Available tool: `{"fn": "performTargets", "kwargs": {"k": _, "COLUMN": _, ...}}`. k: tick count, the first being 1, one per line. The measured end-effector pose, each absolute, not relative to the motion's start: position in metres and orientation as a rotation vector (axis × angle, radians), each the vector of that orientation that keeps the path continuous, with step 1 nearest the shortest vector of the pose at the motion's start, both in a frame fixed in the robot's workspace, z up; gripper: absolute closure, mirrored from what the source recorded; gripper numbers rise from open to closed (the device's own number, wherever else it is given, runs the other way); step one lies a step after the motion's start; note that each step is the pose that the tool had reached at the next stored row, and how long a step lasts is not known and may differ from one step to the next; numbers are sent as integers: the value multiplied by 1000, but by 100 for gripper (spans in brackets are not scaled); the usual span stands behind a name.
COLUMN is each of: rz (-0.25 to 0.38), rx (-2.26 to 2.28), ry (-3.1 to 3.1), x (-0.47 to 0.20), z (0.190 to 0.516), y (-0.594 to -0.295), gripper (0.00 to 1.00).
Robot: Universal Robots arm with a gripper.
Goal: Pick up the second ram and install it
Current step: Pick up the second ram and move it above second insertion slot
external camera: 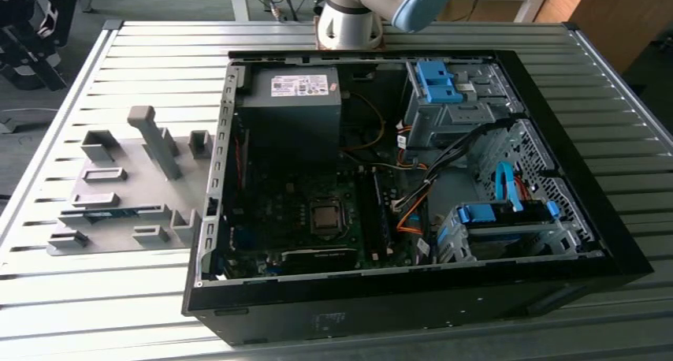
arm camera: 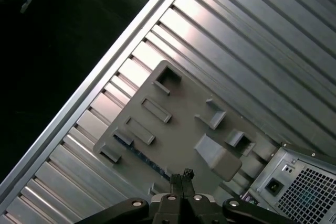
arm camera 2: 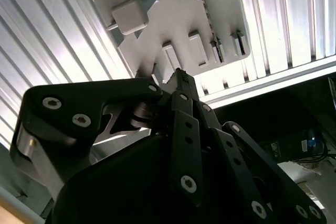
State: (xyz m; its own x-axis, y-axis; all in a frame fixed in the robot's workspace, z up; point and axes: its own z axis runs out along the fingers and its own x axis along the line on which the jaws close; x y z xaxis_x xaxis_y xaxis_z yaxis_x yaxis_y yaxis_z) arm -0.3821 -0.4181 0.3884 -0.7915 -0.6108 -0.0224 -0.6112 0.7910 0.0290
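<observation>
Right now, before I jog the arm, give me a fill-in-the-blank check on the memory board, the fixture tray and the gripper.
1. The long thin blue memory board lies in the grey plastic fixture tray, on the exterior view's ____ of the open black computer case.
2. In the first wrist view the black gripper hangs over the ____, not the case.
3. The gripper holds ____.
Missing words: left; tray; nothing.

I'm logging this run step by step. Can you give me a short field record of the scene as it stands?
second ram: lying in the grey fixture tray, not picked up
gripper: shut, holding nothing, pointing toward the tray, apart from it
computer case: open, to the exterior view's right of the tray
surface: slatted metal table
</observation>
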Motion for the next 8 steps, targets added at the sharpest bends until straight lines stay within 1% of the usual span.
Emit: {"fn": "performTargets", "kwargs": {"k": 8, "rz": 52, "rx": -1159, "ry": 2909, "x": -382, "z": 388, "y": -418, "gripper": 89}}
